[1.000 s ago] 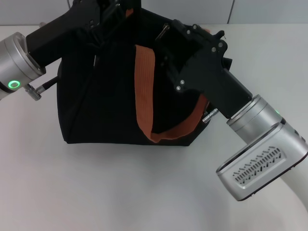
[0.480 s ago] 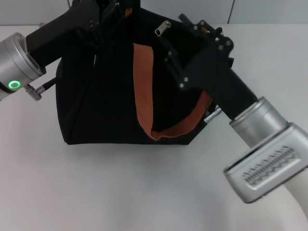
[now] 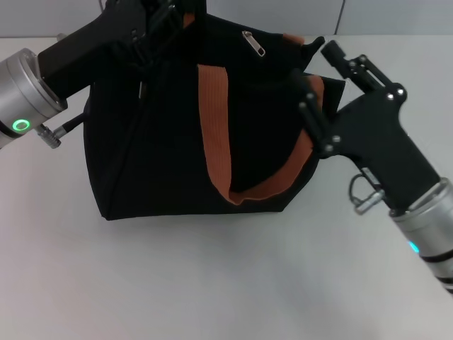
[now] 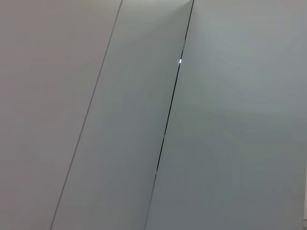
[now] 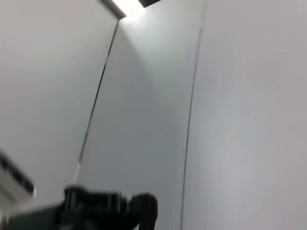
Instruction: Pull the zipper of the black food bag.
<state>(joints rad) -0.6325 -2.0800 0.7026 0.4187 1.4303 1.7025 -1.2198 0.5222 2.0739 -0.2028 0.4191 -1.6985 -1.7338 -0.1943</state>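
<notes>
The black food bag (image 3: 163, 149) stands on the white table with an orange-brown strap (image 3: 212, 120) hanging down its front. The silver zipper pull tab (image 3: 253, 42) lies flat on the bag's top edge, free of any gripper. My right gripper (image 3: 320, 45) is open and empty at the bag's far right corner, to the right of the tab. My left gripper (image 3: 170, 15) is at the bag's far left top corner, dark against the black fabric. Neither wrist view shows the bag.
The white table (image 3: 212, 283) spreads in front of the bag. A second strap end (image 3: 291, 38) shows at the bag's far right top. The wrist views show pale wall panels (image 4: 216, 120); a dark blurred shape (image 5: 110, 211) sits low in the right wrist view.
My right gripper moved away from the zipper pull tab to the right, to the bag's far right corner. The tab now lies flat on the top edge. The left arm has not moved.
</notes>
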